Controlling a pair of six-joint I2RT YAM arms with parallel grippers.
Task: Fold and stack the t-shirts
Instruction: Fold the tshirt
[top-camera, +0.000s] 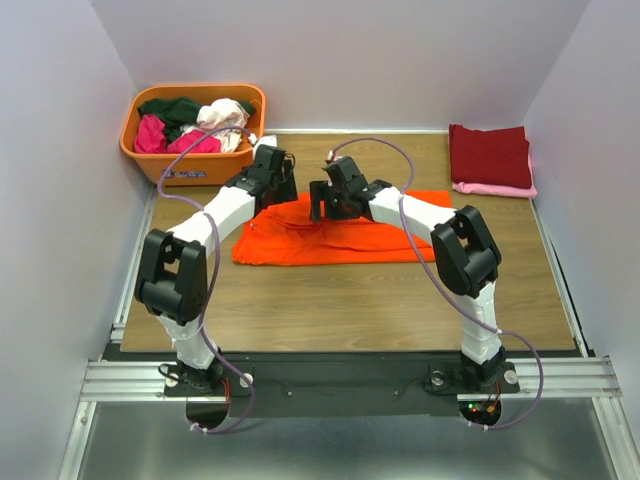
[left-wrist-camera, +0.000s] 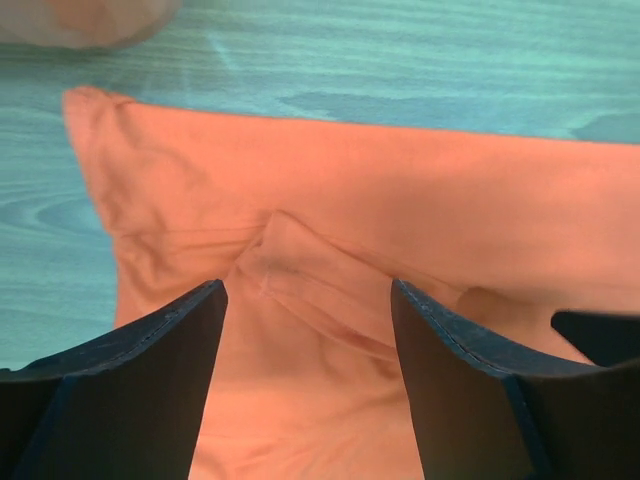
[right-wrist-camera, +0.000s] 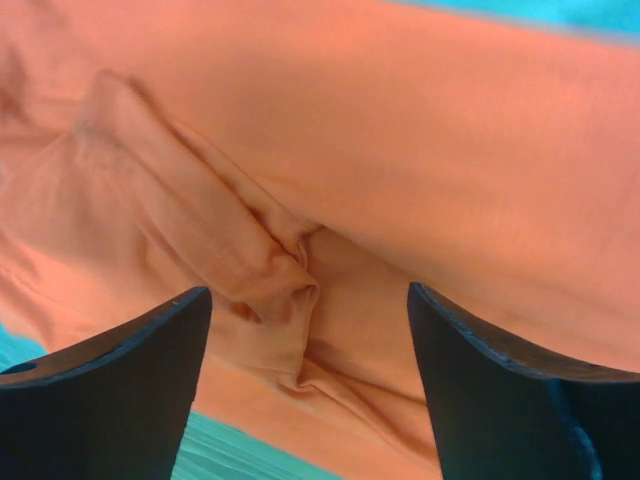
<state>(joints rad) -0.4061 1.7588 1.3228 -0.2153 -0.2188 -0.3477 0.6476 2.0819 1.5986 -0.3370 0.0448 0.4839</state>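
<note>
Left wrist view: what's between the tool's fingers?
Nothing; a raised fold of the orange t-shirt lies below the fingers of the open left tool, not pinched. The wood table shows beyond. This is clear in the left wrist view.

Soft, even light from above fills the top view, leaving only faint shadows on the tabletop (top-camera: 350, 300). Both wrist views show a teal cast, and the orange shirt (left-wrist-camera: 400, 200) looks washed out.
</note>
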